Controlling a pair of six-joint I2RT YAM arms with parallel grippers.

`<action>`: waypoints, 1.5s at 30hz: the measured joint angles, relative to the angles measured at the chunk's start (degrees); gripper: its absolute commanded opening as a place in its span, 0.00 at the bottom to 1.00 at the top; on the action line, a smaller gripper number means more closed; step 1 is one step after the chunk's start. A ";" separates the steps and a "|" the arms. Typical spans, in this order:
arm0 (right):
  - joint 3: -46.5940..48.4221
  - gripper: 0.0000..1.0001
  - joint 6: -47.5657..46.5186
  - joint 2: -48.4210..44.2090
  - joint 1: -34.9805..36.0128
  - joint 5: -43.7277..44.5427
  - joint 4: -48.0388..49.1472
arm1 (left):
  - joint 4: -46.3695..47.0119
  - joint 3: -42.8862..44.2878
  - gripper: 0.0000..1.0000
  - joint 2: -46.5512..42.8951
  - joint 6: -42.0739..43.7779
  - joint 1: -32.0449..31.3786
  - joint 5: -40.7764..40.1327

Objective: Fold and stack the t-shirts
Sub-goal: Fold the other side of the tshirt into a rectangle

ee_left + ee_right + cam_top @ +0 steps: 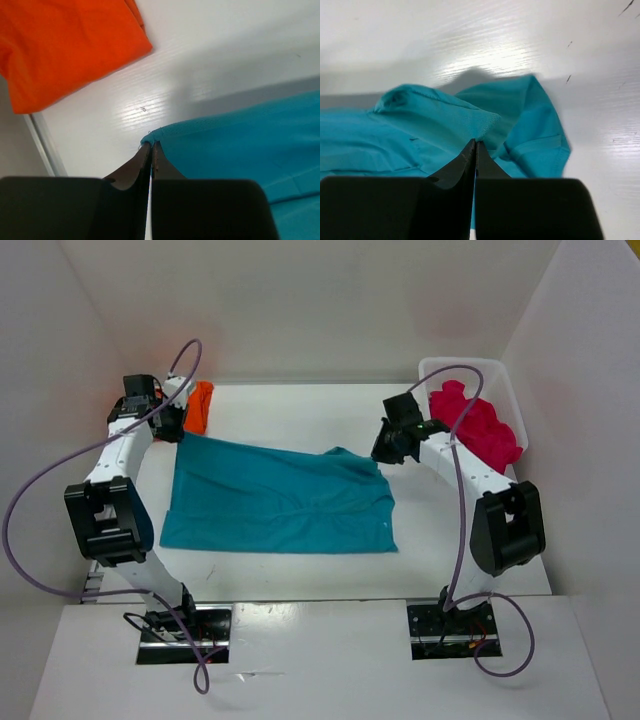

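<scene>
Left fingers (134, 169): we pinch the teal shirt (275, 505) by its corner tip.
Right fingers (461, 162): we pinch its bunched edge.
Worry: our tiny grip may slip if we pull.

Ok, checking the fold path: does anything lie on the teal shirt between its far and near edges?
Nothing visible does. The teal blue cloth t-shirt is bare on top; the orange cloth shirt and the pink-red cloth shirt lie beyond its far corners.
</scene>
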 measured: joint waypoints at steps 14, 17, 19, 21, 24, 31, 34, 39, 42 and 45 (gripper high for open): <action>-18.27 0.00 3.54 -8.87 0.24 -3.45 0.26 | -0.83 -23.04 0.00 -9.75 15.34 2.43 -2.84; -19.65 0.00 4.37 -8.92 0.61 -4.13 0.28 | -2.69 -24.28 0.00 -9.75 17.22 3.21 -2.86; -19.71 0.00 4.68 -8.92 0.87 -4.20 0.31 | -3.30 -24.44 0.00 -9.75 18.51 3.23 -2.78; -19.71 0.00 4.72 -8.96 1.14 -4.17 0.28 | -3.37 -24.72 0.00 -9.77 19.74 3.15 -2.80; -19.80 0.00 4.72 -9.03 1.51 -4.35 0.31 | -2.97 -26.01 0.00 -9.77 21.24 3.17 -3.43; -20.65 0.42 5.03 -8.87 3.52 -5.14 0.28 | -1.90 -27.74 0.00 -9.62 22.73 2.64 -6.45; -20.68 0.53 4.76 -8.41 3.93 -5.22 0.20 | -0.98 -28.02 0.02 -9.40 22.71 2.32 -7.82; -20.65 0.55 4.22 -9.03 4.02 -5.20 -0.44 | -0.07 -28.15 0.06 -9.25 22.43 2.29 -9.22; -20.22 0.53 4.22 -11.32 4.96 -4.92 -0.61 | 0.00 -27.76 0.12 -9.25 21.97 2.29 -10.03; -17.25 0.43 4.04 -12.26 7.58 -4.74 -0.31 | 0.33 -27.06 0.23 -9.25 20.59 2.29 -11.17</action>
